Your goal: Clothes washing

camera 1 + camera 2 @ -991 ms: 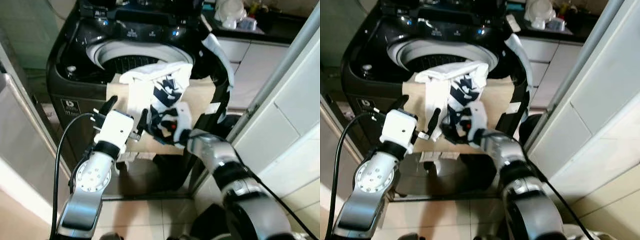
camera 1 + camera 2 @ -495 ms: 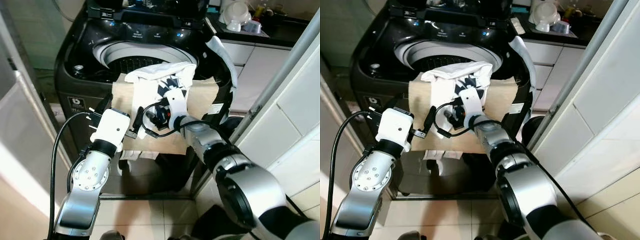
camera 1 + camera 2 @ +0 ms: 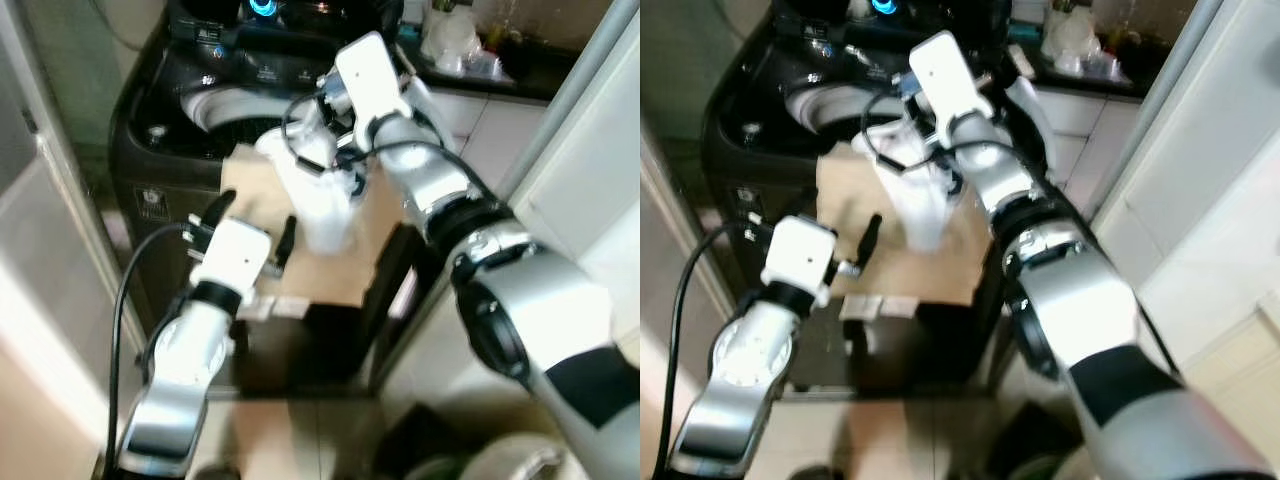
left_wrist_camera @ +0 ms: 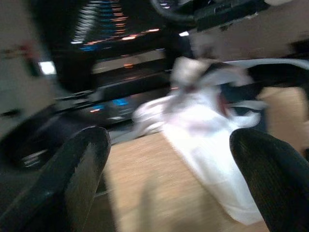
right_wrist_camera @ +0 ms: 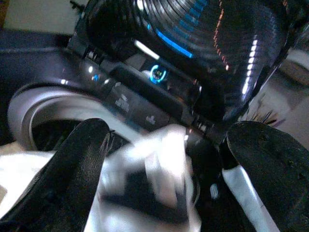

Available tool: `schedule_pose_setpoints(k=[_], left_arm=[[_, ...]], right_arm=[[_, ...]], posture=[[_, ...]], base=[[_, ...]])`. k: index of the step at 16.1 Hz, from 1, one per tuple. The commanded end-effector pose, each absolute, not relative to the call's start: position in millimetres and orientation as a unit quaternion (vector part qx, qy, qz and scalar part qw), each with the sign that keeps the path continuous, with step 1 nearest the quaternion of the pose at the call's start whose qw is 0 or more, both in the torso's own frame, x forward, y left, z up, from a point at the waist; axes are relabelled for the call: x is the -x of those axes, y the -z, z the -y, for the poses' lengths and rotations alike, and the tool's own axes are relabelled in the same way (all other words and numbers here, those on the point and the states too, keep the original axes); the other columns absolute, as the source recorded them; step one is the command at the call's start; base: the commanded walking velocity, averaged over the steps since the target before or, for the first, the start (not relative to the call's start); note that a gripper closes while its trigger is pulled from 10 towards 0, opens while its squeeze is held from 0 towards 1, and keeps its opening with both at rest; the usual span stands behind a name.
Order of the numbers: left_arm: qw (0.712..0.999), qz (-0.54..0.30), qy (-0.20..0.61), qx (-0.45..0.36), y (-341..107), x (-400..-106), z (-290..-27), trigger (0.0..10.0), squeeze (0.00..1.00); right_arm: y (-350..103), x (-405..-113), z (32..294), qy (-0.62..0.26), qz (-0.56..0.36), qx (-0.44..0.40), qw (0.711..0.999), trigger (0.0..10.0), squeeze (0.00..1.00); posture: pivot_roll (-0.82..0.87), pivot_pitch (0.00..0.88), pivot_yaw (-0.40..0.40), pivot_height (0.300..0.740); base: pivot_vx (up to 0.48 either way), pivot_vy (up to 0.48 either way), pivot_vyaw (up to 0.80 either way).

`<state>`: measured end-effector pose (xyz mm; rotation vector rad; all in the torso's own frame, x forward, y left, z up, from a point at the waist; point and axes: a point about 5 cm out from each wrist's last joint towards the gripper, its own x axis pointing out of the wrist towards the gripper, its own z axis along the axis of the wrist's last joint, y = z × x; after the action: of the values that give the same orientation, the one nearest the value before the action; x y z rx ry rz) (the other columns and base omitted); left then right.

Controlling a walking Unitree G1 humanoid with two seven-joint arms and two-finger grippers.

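1. A white garment point(image 3: 318, 195) with dark markings lies just in front of the washing machine's open drum point(image 3: 225, 108). It lies in a long soft fold, its lower end on a tan cloth point(image 3: 340, 265). The pictures are blurred, so the pattern cannot be read clearly.

2. The right gripper point(image 3: 335, 150) is open above the garment, near the machine's front rim. In the right wrist view white fabric shows beyond its two black fingers point(image 5: 72, 164). The jaws are spread wide and hold nothing. Judging by the task, the garment is still to go into the drum.

3. The tan cloth is draped over the machine's front edge and hangs down its face. It sits directly under the garment.

4. The left gripper point(image 3: 255, 225) hovers lower, in front of the machine and beside the tan cloth. Its jaws are spread wide and hold nothing. In the left wrist view the garment shows between the two parted fingers point(image 4: 79, 169), well beyond them. It seems placed to steady the load.

5. The washing machine point(image 3: 160, 150) is dark, a top loader, with a lit control panel point(image 3: 265, 12) behind the drum.

6. A dark counter point(image 3: 500, 80) with pale dishes point(image 3: 450, 40) stands to the right of the machine.
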<state>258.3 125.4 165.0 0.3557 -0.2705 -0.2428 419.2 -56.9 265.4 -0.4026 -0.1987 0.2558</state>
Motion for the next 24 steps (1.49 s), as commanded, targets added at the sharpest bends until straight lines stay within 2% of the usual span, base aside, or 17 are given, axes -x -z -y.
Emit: schedule_pose_setpoints(k=[1, 3, 5, 8, 11, 13, 16, 17, 19, 22, 24], left_arm=[[0.968, 0.131, 0.123, -0.178, -164, -257, -122, 10.0, 0.0], [0.968, 0.129, 0.121, -0.176, -164, -256, -121, 10.0, 0.0], [0.969, 0.129, 0.114, -0.176, -164, -255, -122, 10.0, 0.0], [0.971, 0.126, 0.108, -0.174, -162, -254, -124, 10.0, 0.0], [0.97, 0.125, 0.11, -0.176, -161, -255, -126, 10.0, 0.0], [0.969, 0.126, 0.115, -0.18, -162, -256, -127, 10.0, 0.0], [0.968, 0.126, 0.117, -0.181, -162, -256, -128, 10.0, 0.0], [0.968, 0.126, 0.117, -0.182, -163, -255, -129, 10.0, 0.0], [0.969, 0.125, 0.117, -0.181, -162, -255, -130, 10.0, 0.0], [0.969, 0.121, 0.122, -0.179, -161, -255, -129, 10.0, 0.0], [0.968, 0.122, 0.127, -0.177, -160, -256, -126, 10.0, 0.0]], right_arm=[[-278, -420, 59, -0.11, 0.118, 0.195, 0.968, 10.0, 0.0], [-298, -421, 60, -0.088, 0.144, 0.188, 0.968, 10.0, 0.0], [-296, -420, 58, -0.104, 0.151, 0.152, 0.971, 10.0, 0.0], [-271, -414, 57, -0.13, 0.165, 0.076, 0.975, 10.0, 0.0], [-230, -405, 60, -0.164, 0.128, -0.002, 0.978, 10.0, 0.0], [-214, -388, 62, -0.224, 0.15, -0.092, 0.959, 10.0, 0.0], [-222, -366, 75, -0.251, 0.192, -0.098, 0.944, 10.0, 0.0], [-205, -341, 92, -0.256, 0.197, -0.082, 0.943, 10.0, 0.0], [-192, -320, 102, -0.265, 0.195, -0.064, 0.942, 10.0, 0.0], [-145, -291, 121, -0.274, 0.112, -0.026, 0.955, 10.0, 0.0], [-121, -292, 120, -0.277, 0.069, -0.015, 0.958, 10.0, 0.0]], posture=[[0.13, 0.0, -0.136, 0.74], [0.13, 0.0, -0.145, 0.74], [0.14, 0.0, -0.157, 0.74], [0.13, 0.0, -0.149, 0.74], [0.12, 0.0, -0.135, 0.74], [0.1, 0.0, -0.126, 0.74], [0.09, 0.0, -0.121, 0.74], [0.08, 0.0, -0.119, 0.74], [0.08, 0.0, -0.117, 0.74], [0.05, 0.0, -0.103, 0.74], [0.05, 0.0, -0.097, 0.74]], base=[[0.0, 0.0, 0.0], [0.0, 0.0, 0.0], [0.0, 0.0, 0.0], [0.0, 0.0, 0.0], [0.0, 0.0, 0.0], [0.0, 0.0, 0.0], [0.0, 0.0, 0.0], [0.0, 0.0, 0.0], [0.0, 0.0, 0.0], [0.0, 0.0, 0.0], [0.0, 0.0, 0.0]])
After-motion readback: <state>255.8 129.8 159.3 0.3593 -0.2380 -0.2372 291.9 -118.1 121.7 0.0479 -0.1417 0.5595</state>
